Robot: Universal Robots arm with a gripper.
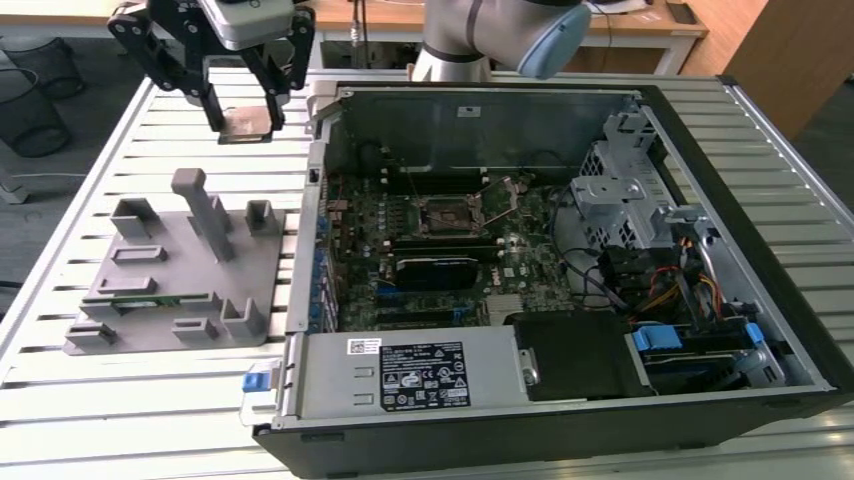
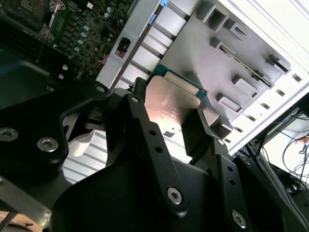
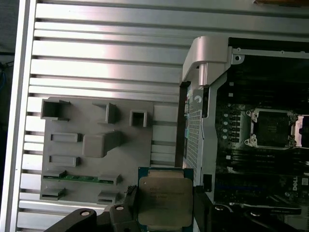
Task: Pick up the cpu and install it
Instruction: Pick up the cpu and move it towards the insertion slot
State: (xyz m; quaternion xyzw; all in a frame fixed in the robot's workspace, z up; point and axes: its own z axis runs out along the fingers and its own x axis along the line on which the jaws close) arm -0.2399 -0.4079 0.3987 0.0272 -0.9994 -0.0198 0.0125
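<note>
Gripper [image 1: 246, 118] is clamping the cpu [image 1: 250, 128] between its two black fingers [image 1: 214, 112], one on each of two opposite edges. It is holding the chip in the air, clear of the table [image 1: 120, 400]. In the exterior view the cpu is hanging over the far part of the table, beyond the tray [image 1: 174, 270] and just off the far corner of the case [image 1: 534, 420] on the exterior view's left.

The cpu is sitting roughly level, silvery top facing up toward the first wrist view [image 3: 164, 200], with a green rim showing at one edge. It is square, so no long axis to call. In the second wrist view the metal face [image 2: 171, 104] is catching glare between the fingers [image 2: 140, 116].

Counting:
- one cpu
- one gripper
- one grey moulded tray
- one green memory stick [image 1: 134, 300] lying in a tray slot
- one open case lying on its side
- one socket [image 1: 447, 215] on the board inside, sitting open and well apart from the cpu

In the first wrist view the stick [image 3: 79, 177] and the socket [image 3: 270, 128] are lying on opposite sides of the held chip.

The table is showing pale slatted metal. Two black wire bins [image 1: 34, 90] are standing on a dark floor at the exterior view's left. A wooden desk [image 1: 387, 15] is running along the back.
</note>
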